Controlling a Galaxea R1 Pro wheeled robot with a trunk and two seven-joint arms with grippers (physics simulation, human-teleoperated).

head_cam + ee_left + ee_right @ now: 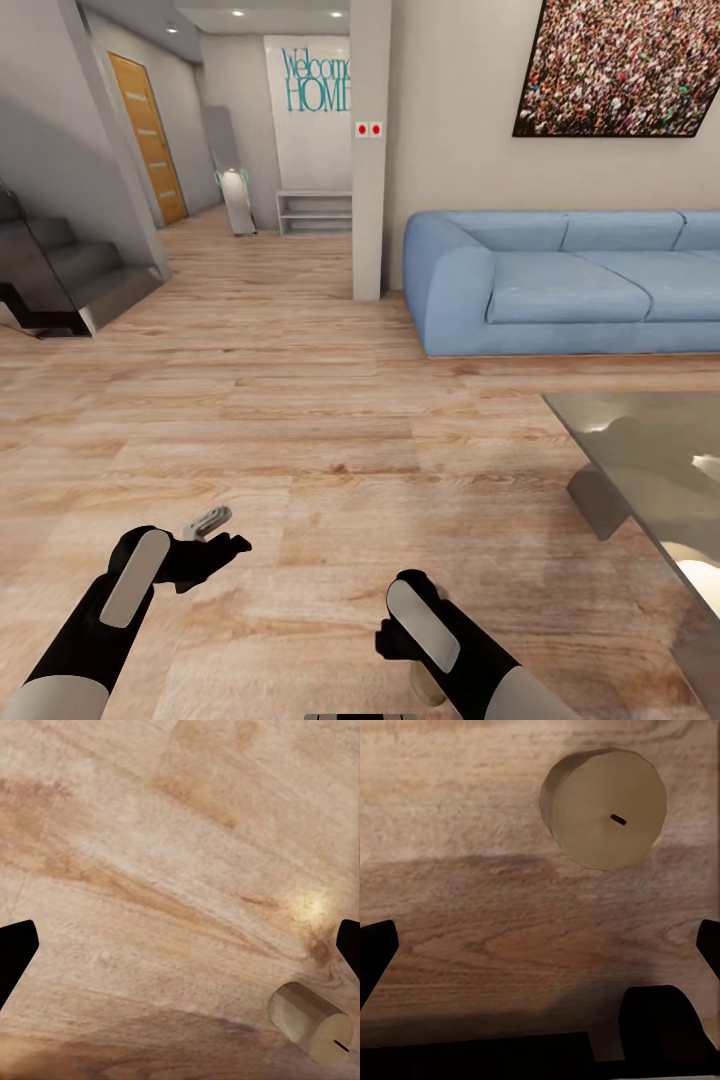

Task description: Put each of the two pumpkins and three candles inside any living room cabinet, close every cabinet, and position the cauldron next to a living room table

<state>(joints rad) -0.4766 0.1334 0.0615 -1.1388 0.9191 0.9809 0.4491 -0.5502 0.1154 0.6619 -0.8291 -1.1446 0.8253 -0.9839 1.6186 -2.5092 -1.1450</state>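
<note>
Lower frame: left gripper (205, 545) and right gripper (405, 625), both with jaws apart, empty, above wood floor (300, 420). Beige candle (604, 808) upright on floor beneath right gripper. Right edge: glass table (650, 450). Upper right: blue sofa (570, 280).

- A candle (604, 808) stands upright on the wooden floor: a short, squat cylinder of pale beige wax with a flat round top and a small dark wick at its centre. In the left wrist view the same candle (311, 1022) shows its curved side and top face. In the head view it (428, 686) peeks out low, mostly hidden behind the right arm.
- The table (640, 450) has a greyish, reflective glass top, low and rectangular, standing at the right, near the blue sofa.
</note>
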